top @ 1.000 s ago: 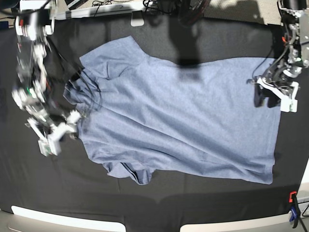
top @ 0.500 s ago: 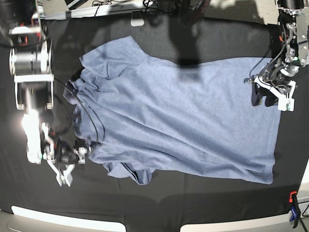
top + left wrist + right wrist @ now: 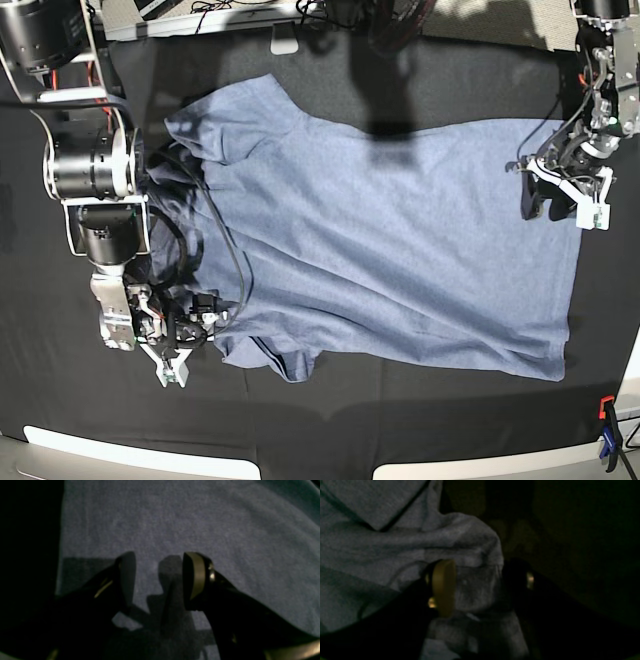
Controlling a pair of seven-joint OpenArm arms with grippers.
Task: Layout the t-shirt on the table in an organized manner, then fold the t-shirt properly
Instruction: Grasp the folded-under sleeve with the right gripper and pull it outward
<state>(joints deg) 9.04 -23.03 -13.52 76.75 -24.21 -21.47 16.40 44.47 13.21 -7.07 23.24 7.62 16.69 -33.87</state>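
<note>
The blue-grey t-shirt [image 3: 380, 230] lies spread on the black table [image 3: 400, 420], its left side bunched and a sleeve folded under at the lower left. My right gripper [image 3: 195, 335] is low at that lower-left edge. In the right wrist view its fingers [image 3: 443, 587] stand wide apart around a raised fold of the t-shirt [image 3: 475, 590], so the right gripper [image 3: 480, 587] is open. My left gripper [image 3: 548, 208] hovers over the shirt's right hem. In the left wrist view the left gripper [image 3: 158, 577] is open above flat t-shirt [image 3: 175, 517], with nothing between its fingers.
An orange-and-blue clamp [image 3: 607, 420] sits at the table's lower right edge. The right arm's black cables [image 3: 215, 250] drape over the shirt's left part. Cables and a white object [image 3: 285, 45] lie beyond the far edge. Bare black table [image 3: 25, 530] borders the hem.
My right arm has swung down the shirt's left side to its lower-left edge, and its fingers now straddle a fold. The left gripper has stayed at the right hem.
</note>
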